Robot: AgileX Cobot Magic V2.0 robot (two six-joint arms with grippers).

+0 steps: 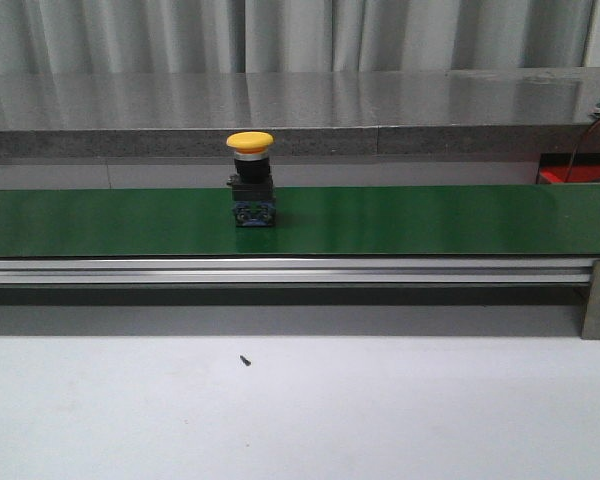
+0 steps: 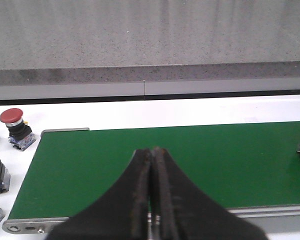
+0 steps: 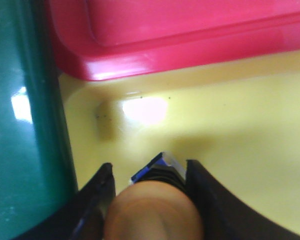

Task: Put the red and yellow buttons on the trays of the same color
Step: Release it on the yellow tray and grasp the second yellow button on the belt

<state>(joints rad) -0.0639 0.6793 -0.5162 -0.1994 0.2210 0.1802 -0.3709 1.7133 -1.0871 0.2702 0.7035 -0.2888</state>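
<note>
Right gripper [image 3: 150, 200] jaws clamp 1 yellow button [image 3: 155, 212] low over the yellow tray [image 3: 240, 130], red tray [image 3: 190, 40] beside. Left gripper [image 2: 152, 200] jaws closed empty above the green belt [image 2: 215, 165].

I can read no text, label, brand, number or sign from any of my three cameras. The yellow button [image 1: 250, 183] on the green belt [image 1: 430, 220] shows no legible marking, the red button [image 2: 15, 127] beside the belt shows none, and neither does the yellow tray [image 3: 230, 130].
</note>
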